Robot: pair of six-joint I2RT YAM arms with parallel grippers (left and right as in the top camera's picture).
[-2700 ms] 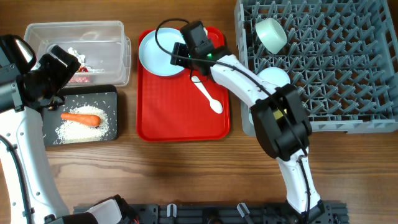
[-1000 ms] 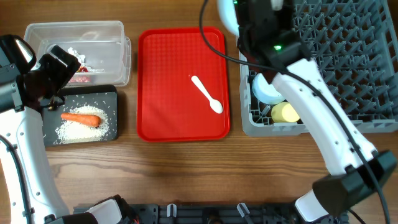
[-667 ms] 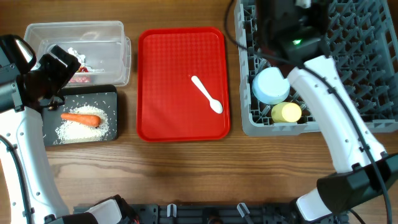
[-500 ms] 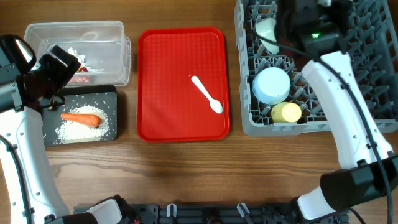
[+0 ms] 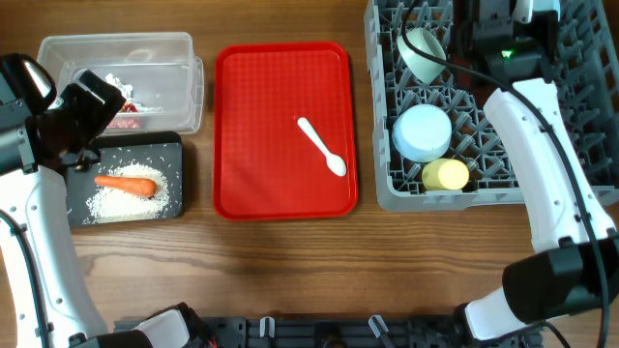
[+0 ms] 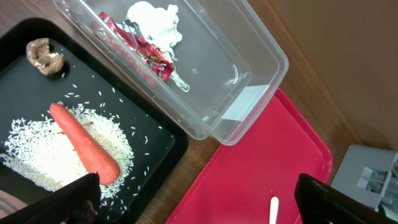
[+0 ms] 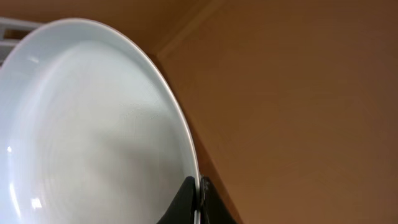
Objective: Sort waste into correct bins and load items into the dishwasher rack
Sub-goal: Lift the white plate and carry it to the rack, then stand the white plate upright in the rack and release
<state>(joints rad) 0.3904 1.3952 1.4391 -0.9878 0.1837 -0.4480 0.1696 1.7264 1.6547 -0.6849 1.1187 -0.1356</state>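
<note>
My right gripper (image 7: pixel 198 196) is clenched on the rim of the pale blue plate (image 7: pixel 93 124), with the edge pinched between the two dark fingers at the bottom of the wrist view. From above, my right arm (image 5: pixel 527 126) stretches over the far side of the grey dishwasher rack (image 5: pixel 580 126), and I cannot make out the plate itself there. In the rack a mint bowl (image 5: pixel 423 50) leans tilted among the pegs near the far left corner. A second bowl (image 5: pixel 423 132) sits upside down nearer me, and the yellow cup (image 5: pixel 445 175) lies just beside it at the near edge.

My left gripper (image 6: pixel 196 186) is released, its fingers spread wide with nothing between them, hanging above the bins. The clear tub (image 6: pixel 261 74) holds the red-and-white wrapper (image 6: pixel 140 50) and the white tissue (image 6: pixel 152 15). Beside it the black tray (image 6: pixel 155 130) carries the carrot (image 6: pixel 84 146) lying on scattered rice (image 6: pixel 37 155), with the brownish lump (image 6: pixel 43 55) apart in a corner.

The white spoon (image 5: pixel 321 147) lies slantwise on the red tray (image 5: pixel 261 145), which sits on the counter (image 5: pixel 290 271) between the bins and the rack
</note>
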